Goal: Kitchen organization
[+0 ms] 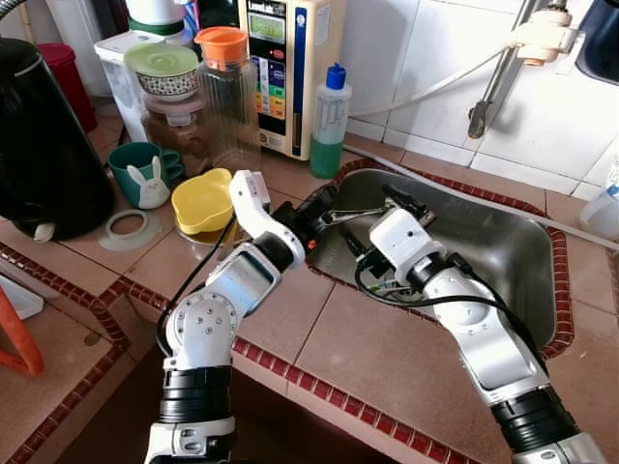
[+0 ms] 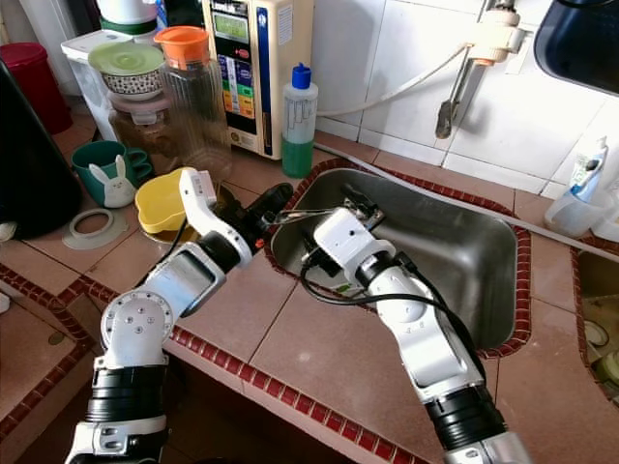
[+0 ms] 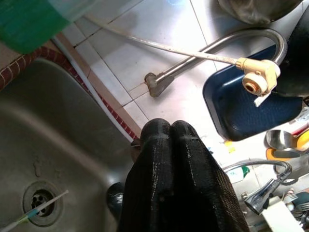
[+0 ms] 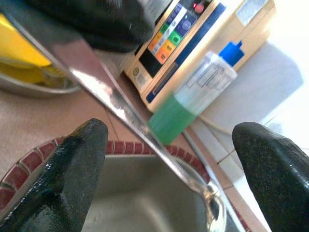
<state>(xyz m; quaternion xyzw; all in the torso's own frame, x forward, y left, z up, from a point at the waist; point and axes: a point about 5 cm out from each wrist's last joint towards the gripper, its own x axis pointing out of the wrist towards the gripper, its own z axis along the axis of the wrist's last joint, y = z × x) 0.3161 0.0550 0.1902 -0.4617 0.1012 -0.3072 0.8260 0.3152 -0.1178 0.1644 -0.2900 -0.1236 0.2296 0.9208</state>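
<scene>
The left pincer point(image 1: 324, 205) hangs over the near-left corner of the steel sink point(image 1: 503, 242), its fingers point(image 3: 176, 179) pressed together on one end of a pair of long metal tongs point(image 4: 145, 137); the tongs' hinged end points toward the right pincer point(image 2: 353, 205), whose fingers stand wide apart on either side of the shaft without touching it.

Judged from this, the risk lies in the handover; if the left pincer lets go before the right one closes, the tongs drop into the sink, where a thin stick point(image 3: 34, 212) already lies across the drain point(image 3: 41, 203); a swing could also knock the green soap bottle point(image 1: 330, 121) on the tiled bench point(image 1: 387, 358).

The water purifier point(image 1: 280, 68) behind carries coloured buttons and panels; its writing is too small to read.
</scene>
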